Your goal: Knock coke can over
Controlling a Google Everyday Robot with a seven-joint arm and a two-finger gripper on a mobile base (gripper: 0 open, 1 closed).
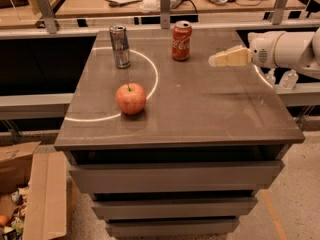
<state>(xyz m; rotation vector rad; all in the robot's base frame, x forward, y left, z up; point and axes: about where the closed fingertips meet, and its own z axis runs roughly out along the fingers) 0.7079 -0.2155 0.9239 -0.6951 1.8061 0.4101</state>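
- Fingers (pixel 232 57) of the gripper (pixel 214 60) show as a single pale wedge with no gap I can make out, but they are open and holding nothing.
- Gripper hangs over the right rear part of the desk (pixel 200 109), clear of its surface, tip pointing left. The white arm (pixel 295 49) comes in behind it from the right edge of the view.
- Coke can (pixel 181 40) stands upright near the back edge of the desk, roughly mid-width, red with white script facing me and silver top up.
- Can sits to the left of the fingertips and a little farther back; they are near each other but apart, with bare desk between them. No contact.
- Fingertips sit at about the height of the can's lower half as I see it; true depth I cannot judge from this one view.
- Slimmer silver-grey can (pixel 119 46) stands upright at the back left, well apart from the gripper.
- Apple (pixel 131 98), stem up, rests left of centre, nearer the front, in front of the silver-grey can.
- Thin white ring (pixel 155 71) curves across the desk top between the two cans and around behind the apple.
- Drawer fronts (pixel 175 176) run below the desk top; an open cardboard box (pixel 35 194) sits on the floor at lower left.
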